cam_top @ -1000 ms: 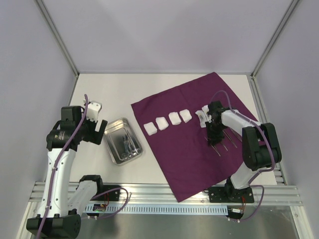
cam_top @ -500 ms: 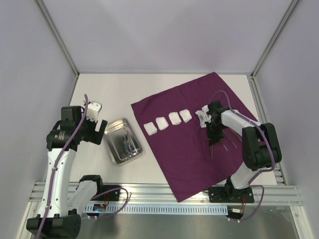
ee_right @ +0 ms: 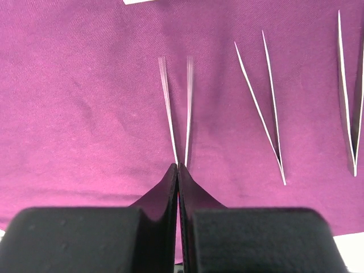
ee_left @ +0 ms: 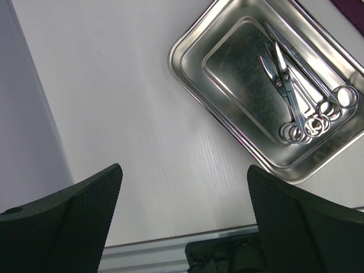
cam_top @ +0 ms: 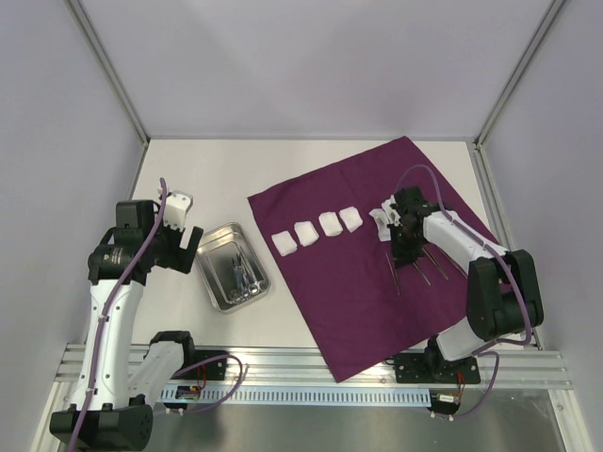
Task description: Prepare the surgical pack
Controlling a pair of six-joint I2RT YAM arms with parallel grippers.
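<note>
While the left end effector [ee_left: 183, 176] gapes empty, right end effector [ee_right: 178, 166] pinched onto tweezers [ee_right: 168, 108], purple cloth [ee_right: 85, 114] beneath.

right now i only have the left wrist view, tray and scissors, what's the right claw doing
observer: the right claw is shut on the joined end of a pair of tweezers over the purple cloth
operator: any other tweezers out
observer: three other pairs lie on the cloth beside it
operator: and the gauze
observer: four gauze pads sit in a row on that cloth
</note>
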